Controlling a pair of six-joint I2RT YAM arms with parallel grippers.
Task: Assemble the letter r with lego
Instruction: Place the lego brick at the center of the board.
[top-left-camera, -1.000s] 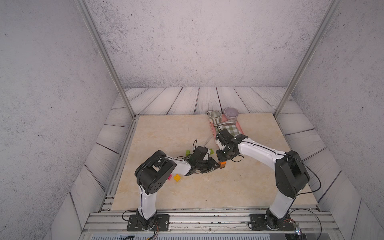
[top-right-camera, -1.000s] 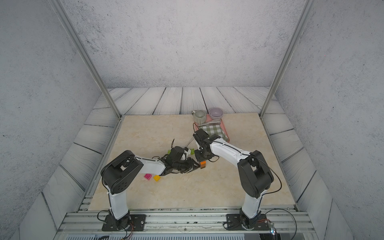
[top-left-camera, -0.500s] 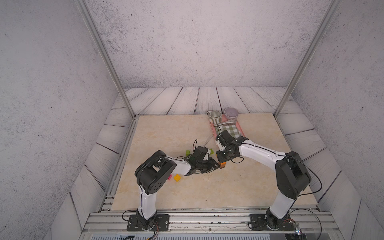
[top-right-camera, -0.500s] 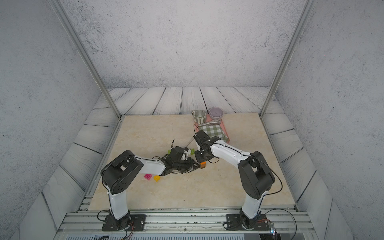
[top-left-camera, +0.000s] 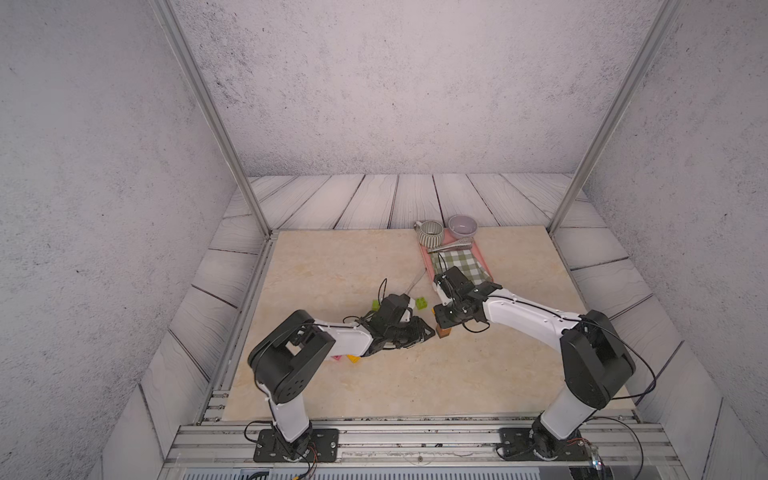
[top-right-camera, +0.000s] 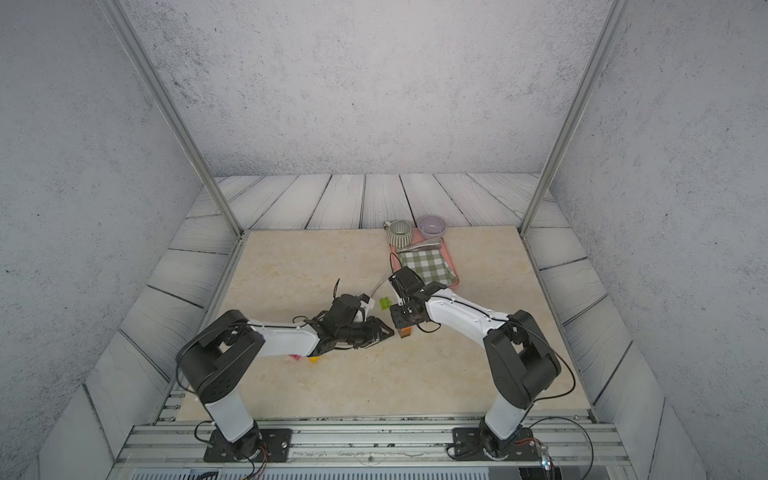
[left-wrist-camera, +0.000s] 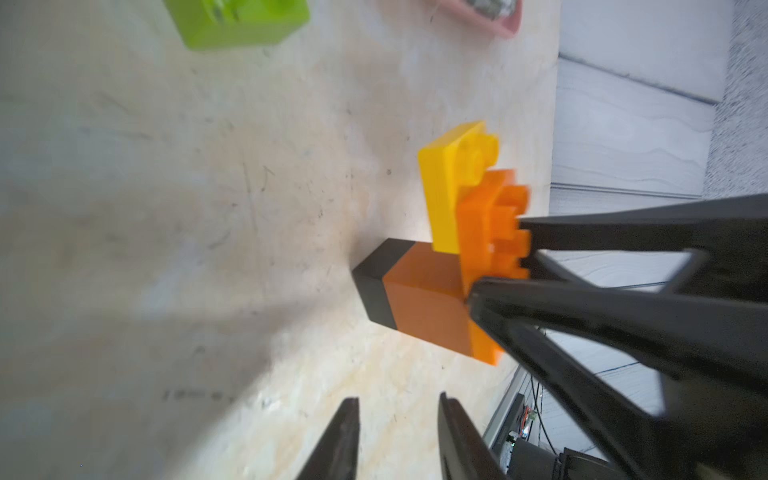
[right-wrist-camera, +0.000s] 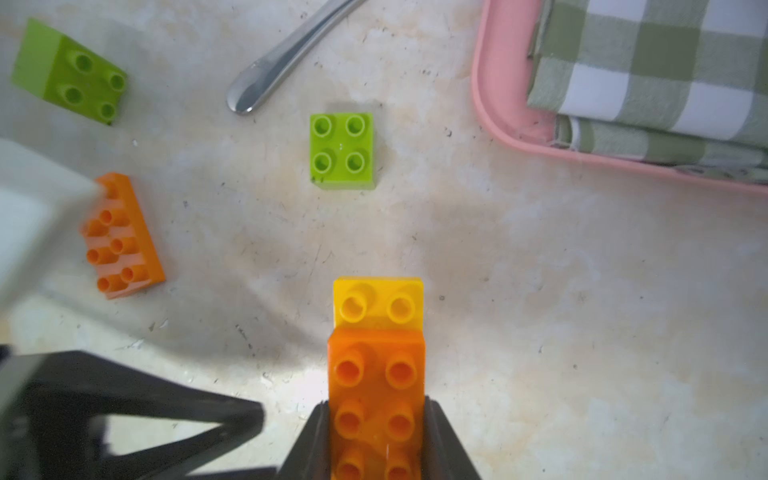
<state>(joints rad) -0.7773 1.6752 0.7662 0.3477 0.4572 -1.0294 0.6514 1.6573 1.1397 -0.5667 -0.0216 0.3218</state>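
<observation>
Nearest the front edge of the table (top-left-camera: 415, 382), toward its left edge, one magenta brick (top-left-camera: 337, 357) and one loose yellow brick (top-left-camera: 354, 360) lie near each other. Further in, about mid-table, the left gripper (left-wrist-camera: 397, 399) sits low, just short of the stack (left-wrist-camera: 415, 299) and not touching it, its jaws a narrow gap apart with nothing between them. The stack stands upright: one black brick (left-wrist-camera: 374, 286) on the table, one brown brick (left-wrist-camera: 432, 307) on that, the long orange brick (right-wrist-camera: 376, 374) on top, and a second yellow brick (right-wrist-camera: 378, 305) at its far end, set lower — how it is joined cannot be told. The right gripper (right-wrist-camera: 376, 407) is closed on the long orange brick, one jaw flat against each long side. Just beyond lie a loose orange brick (right-wrist-camera: 120, 241), a lime green brick (right-wrist-camera: 343, 149) and a second lime green brick (right-wrist-camera: 70, 75), one green brick on its side, the others studs up. Count: two orange, two yellow, two green; one each of black, brown and magenta. The bricks look hard, light and stiff, with smooth sides likely to slip; grip across the flat sides, never the studs, and brace the narrow stack when pressing — it would probably tip. Farthest, toward the far edge: a spoon (right-wrist-camera: 286, 54) and a pink tray (right-wrist-camera: 498, 104) carrying a checked cloth (right-wrist-camera: 644, 62).
</observation>
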